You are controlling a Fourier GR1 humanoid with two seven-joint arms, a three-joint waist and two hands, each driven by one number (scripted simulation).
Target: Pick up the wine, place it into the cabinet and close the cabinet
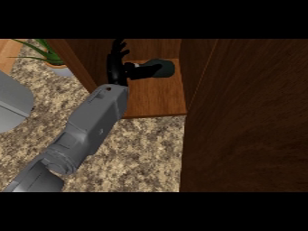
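Note:
The wine bottle (157, 68) is dark and lies on its side on the wooden shelf (157, 97) of the open cabinet, with its neck pointing left. My left hand (118, 61) is at the neck end of the bottle, inside the cabinet opening. Its fingers point straight up and are spread, not curled round the bottle. Whether the thumb touches the neck is hidden. The grey forearm (96, 117) runs in from the lower left. My right hand does not show.
The open cabinet door (256, 117), a large dark wood panel, fills the right side. A potted plant (49, 56) stands at the upper left on the speckled counter (139, 149). A grey rounded object (3, 101) sits at the left edge.

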